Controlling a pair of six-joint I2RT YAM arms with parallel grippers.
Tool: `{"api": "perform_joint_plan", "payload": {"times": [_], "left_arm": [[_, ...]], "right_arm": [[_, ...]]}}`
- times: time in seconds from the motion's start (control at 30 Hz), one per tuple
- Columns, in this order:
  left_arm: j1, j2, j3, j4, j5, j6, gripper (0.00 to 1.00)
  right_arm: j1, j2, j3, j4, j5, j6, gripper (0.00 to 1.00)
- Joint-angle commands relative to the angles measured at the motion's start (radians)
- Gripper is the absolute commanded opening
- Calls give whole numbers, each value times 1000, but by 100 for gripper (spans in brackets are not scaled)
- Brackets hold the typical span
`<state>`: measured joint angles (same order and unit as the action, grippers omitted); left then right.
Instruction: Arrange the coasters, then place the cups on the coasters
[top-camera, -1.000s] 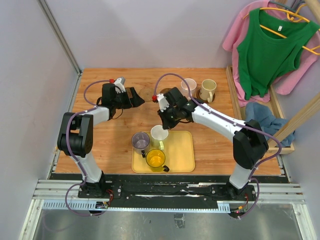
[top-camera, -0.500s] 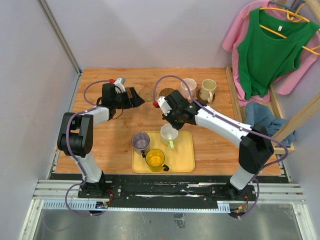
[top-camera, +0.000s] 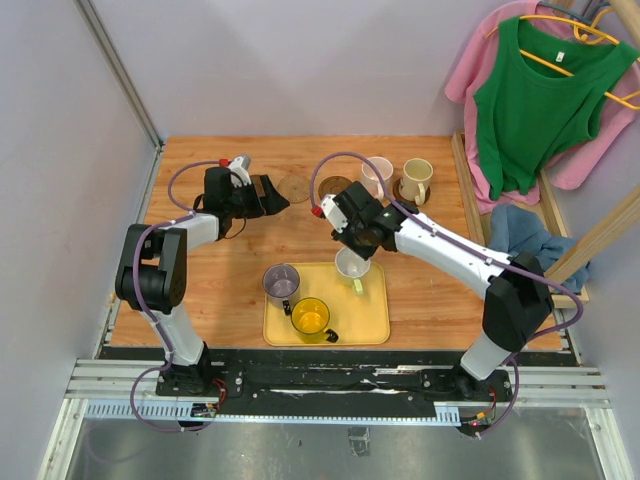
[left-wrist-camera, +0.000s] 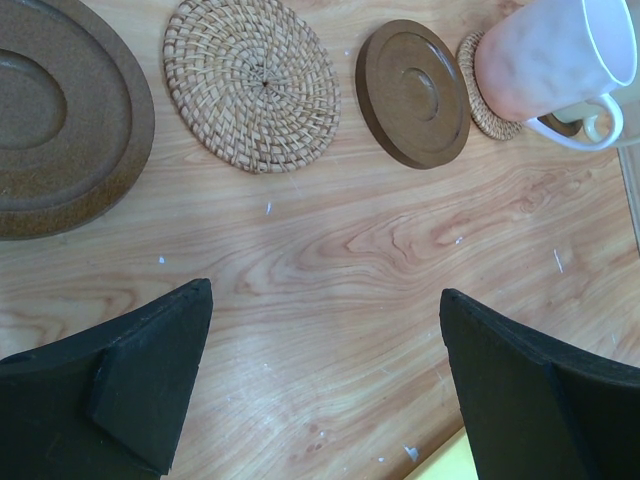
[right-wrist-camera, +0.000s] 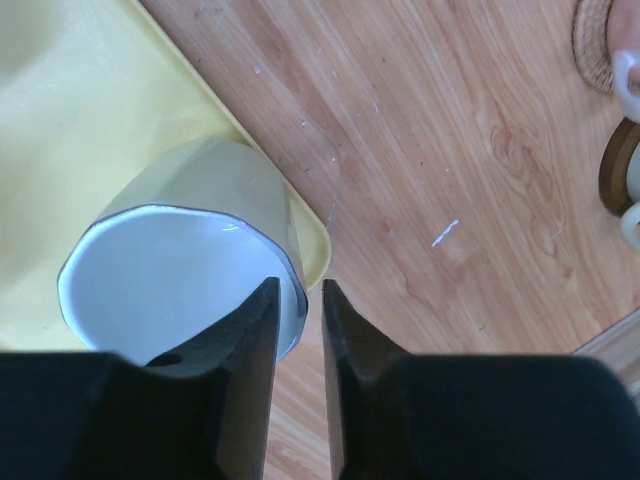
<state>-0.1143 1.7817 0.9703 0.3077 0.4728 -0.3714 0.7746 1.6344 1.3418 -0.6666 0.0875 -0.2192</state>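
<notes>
The white cup (top-camera: 351, 264) stands at the far edge of the yellow tray (top-camera: 372, 318). My right gripper (right-wrist-camera: 300, 290) straddles its rim, one finger inside, one outside, with a small gap showing, so it is open. A grey-purple cup (top-camera: 281, 281) and a yellow cup (top-camera: 311, 317) sit on the tray's left side. At the back, a pink cup (left-wrist-camera: 545, 55) rests on a woven coaster (left-wrist-camera: 480, 100), and a cream cup (top-camera: 416, 178) on a dark one. A woven coaster (left-wrist-camera: 250, 80) and two dark brown coasters (left-wrist-camera: 412, 92) (left-wrist-camera: 50, 110) lie bare. My left gripper (left-wrist-camera: 325, 295) is open, low over bare wood.
Grey walls close the table's left and back. A wooden frame (top-camera: 470, 185) runs along the right edge, with a blue cloth (top-camera: 520, 235) and hanging green and pink clothes (top-camera: 535, 95) beyond it.
My right arm has carried the white cup to the right along the tray's far edge. Its jaws have loosened from the rim. The left arm has not moved.
</notes>
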Motion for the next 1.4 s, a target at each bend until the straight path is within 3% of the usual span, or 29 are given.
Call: {"api": "perform_joint_plan", "payload": {"times": [0.0, 0.07, 0.13, 0.63, 0.9, 1.17, 1.37], "left_arm": [[-5, 10, 25, 11, 9, -2, 100], [-5, 10, 25, 11, 9, -2, 100], [-5, 9, 23, 9, 9, -1, 100], [-5, 5, 23, 9, 7, 3, 100], [-5, 10, 23, 12, 7, 1, 100], [-5, 9, 22, 15, 10, -1, 100], [-5, 12, 21, 17, 13, -3, 100]], "right_arm": [[-1, 16, -15, -22, 43, -4, 35], [0, 16, -13, -13, 40, 2, 52], [0, 13, -13, -4, 45, 11, 63], [7, -264, -139, 160, 17, 162, 83], [7, -351, -238, 94, -93, 250, 82], [31, -365, -330, 162, -190, 357, 81], [35, -306, -351, 211, -173, 397, 72]]}}
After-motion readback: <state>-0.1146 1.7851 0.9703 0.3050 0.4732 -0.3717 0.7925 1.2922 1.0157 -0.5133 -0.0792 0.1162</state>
